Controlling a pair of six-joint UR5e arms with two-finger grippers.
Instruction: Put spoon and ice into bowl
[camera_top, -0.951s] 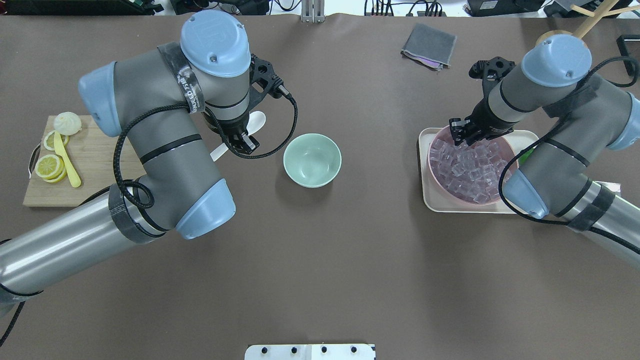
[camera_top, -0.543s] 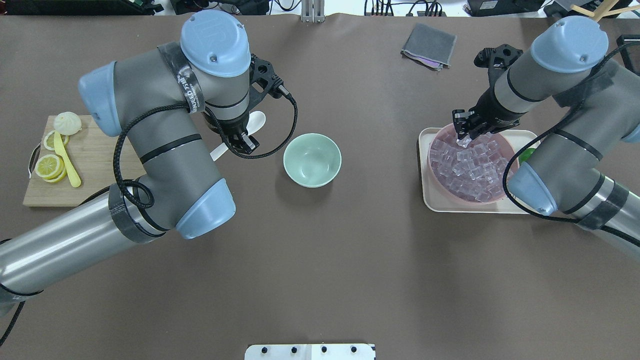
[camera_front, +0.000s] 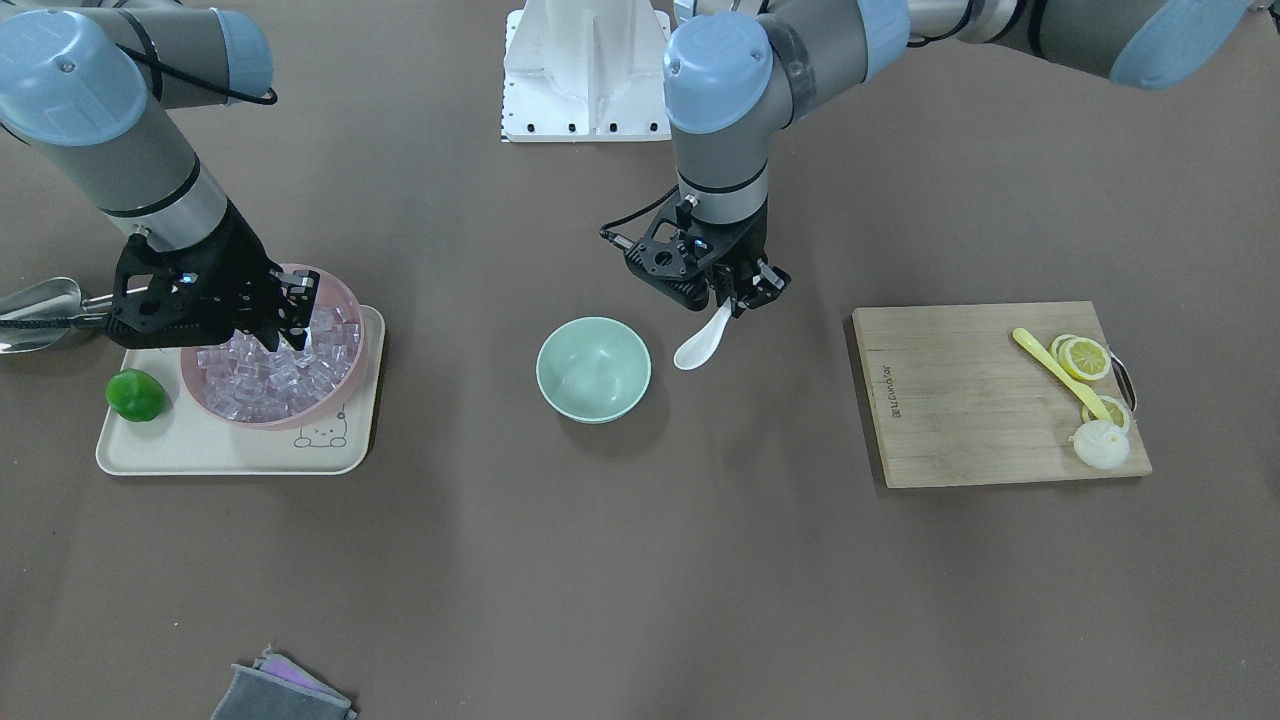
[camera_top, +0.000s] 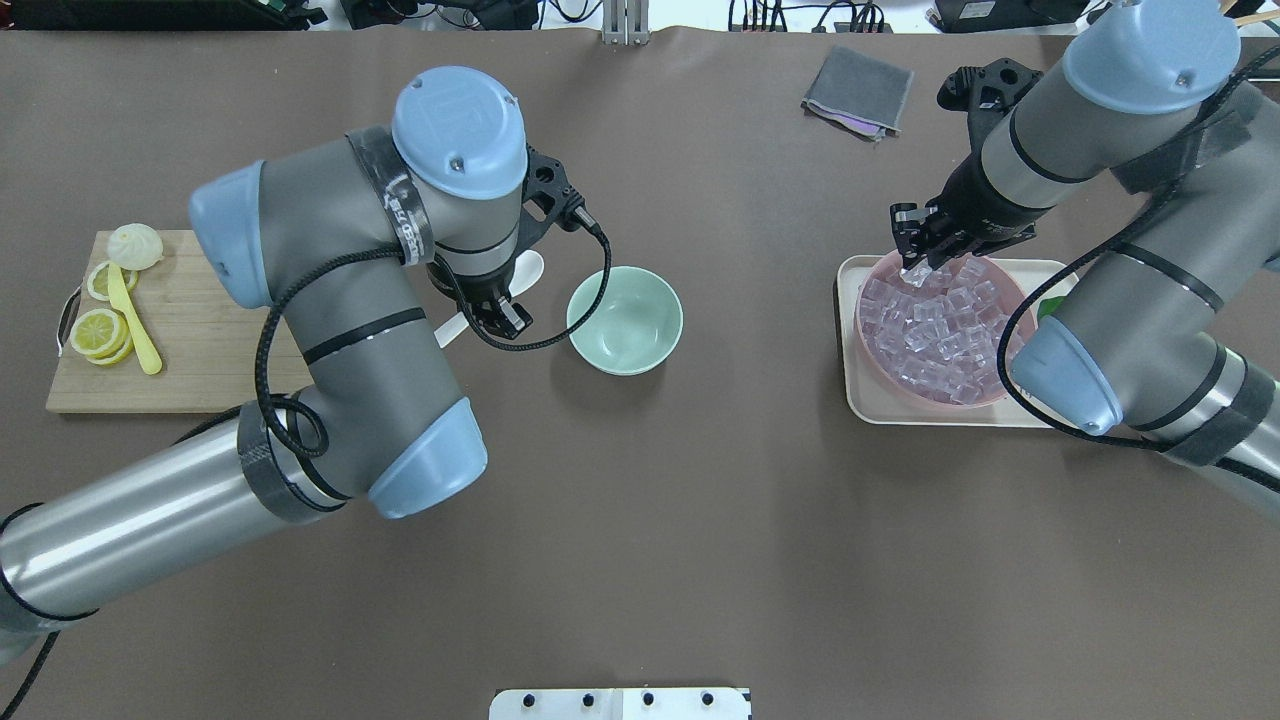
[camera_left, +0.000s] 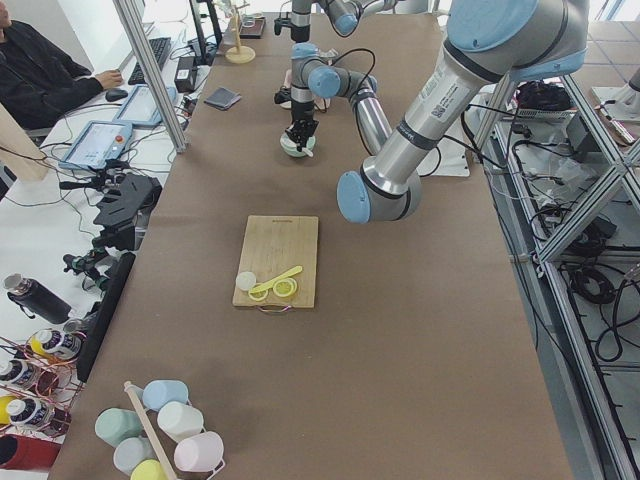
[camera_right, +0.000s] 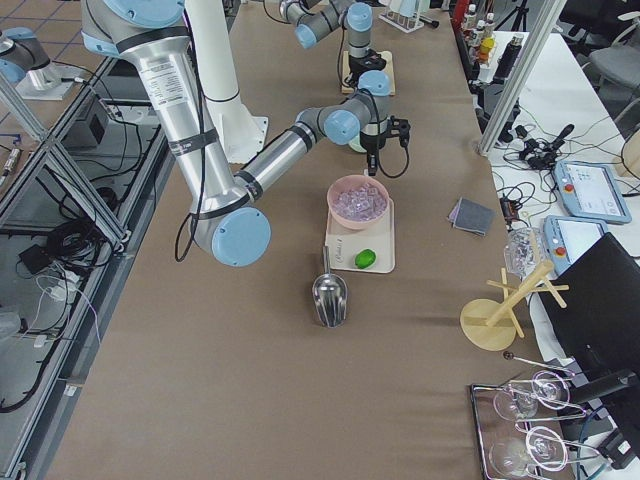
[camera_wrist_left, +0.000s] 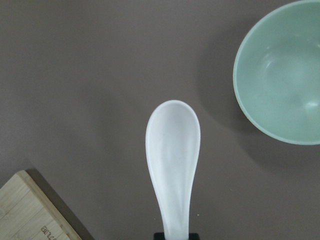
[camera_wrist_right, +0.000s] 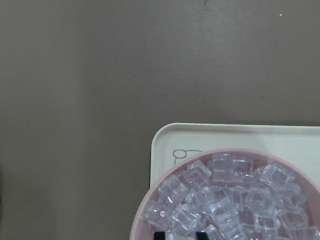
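Note:
My left gripper (camera_top: 497, 312) is shut on the handle of the white spoon (camera_top: 527, 268) and holds it off the table, just left of the mint-green bowl (camera_top: 625, 320). The left wrist view shows the spoon's scoop (camera_wrist_left: 172, 150) pointing away, with the bowl (camera_wrist_left: 285, 75) at the upper right. In the front view the spoon (camera_front: 698, 345) hangs right of the bowl (camera_front: 593, 368). My right gripper (camera_top: 914, 262) is shut on a clear ice cube (camera_top: 913, 275), above the far-left rim of the pink bowl. The cube sits between the fingertips in the right wrist view (camera_wrist_right: 180, 235).
The pink bowl (camera_top: 1012, 290) full of ice stands on a cream tray (camera_top: 858, 400) with a green lime (camera_front: 135, 393). A metal scoop (camera_front: 35, 312) lies beside the tray. A wooden board (camera_top: 190, 330) holds lemon slices and a yellow knife (camera_top: 133, 320). A grey cloth (camera_top: 858, 90) lies at the back.
My left arm has carried the spoon to the right, closer to the mint-green bowl. My right gripper has risen out of the pink bowl's ice with a cube.

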